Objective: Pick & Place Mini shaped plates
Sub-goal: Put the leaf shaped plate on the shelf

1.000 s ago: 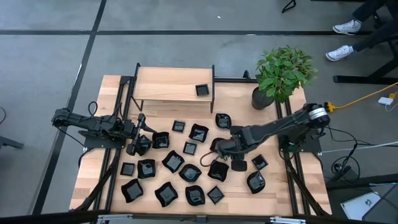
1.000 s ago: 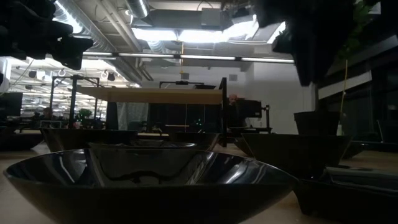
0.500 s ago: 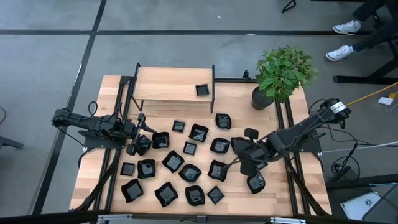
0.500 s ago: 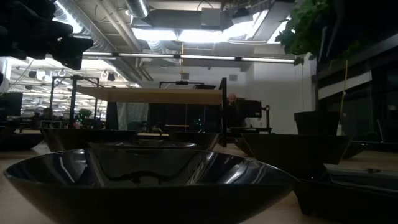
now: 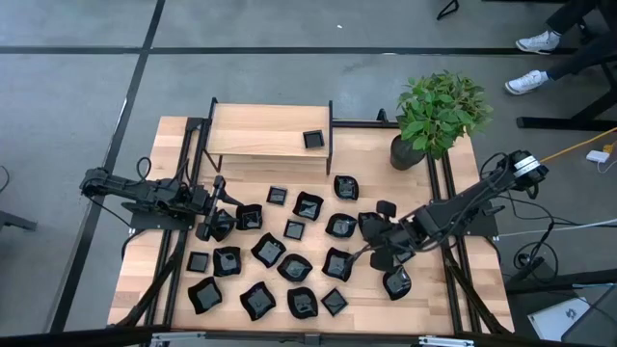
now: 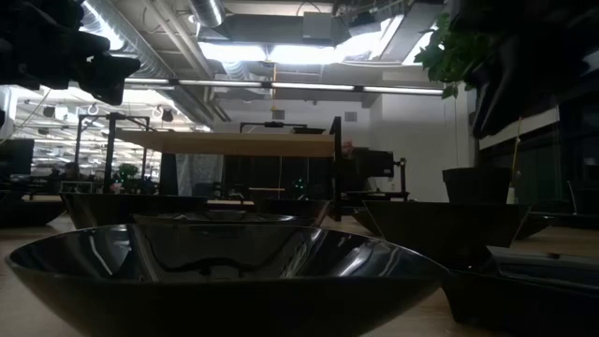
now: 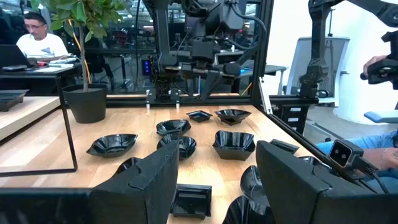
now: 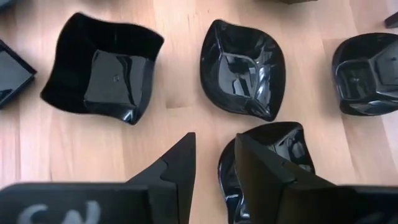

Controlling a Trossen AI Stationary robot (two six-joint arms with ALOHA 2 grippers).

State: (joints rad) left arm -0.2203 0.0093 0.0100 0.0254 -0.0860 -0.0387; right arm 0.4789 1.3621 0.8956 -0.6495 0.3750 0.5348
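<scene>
Mini shaped plates point(image 5: 294, 267) scattered across desk point(image 5: 174, 135), one on shelf point(image 5: 260, 135). Right hand point(image 8: 211, 155) fingers apart, hovering above wavy plate point(image 8: 277, 152). Left hand point(image 7: 214, 168) open, empty. Glossy, thin, likely light and slippery: you pinch raised rim.

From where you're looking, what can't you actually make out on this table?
- Right gripper, right wrist view: the near part of the wavy plate below; it is covered by the fingers.
- Low view: most plates are hidden behind the big near dish.
- High view: the left gripper blends with a dark plate, so contact is unclear.
</scene>
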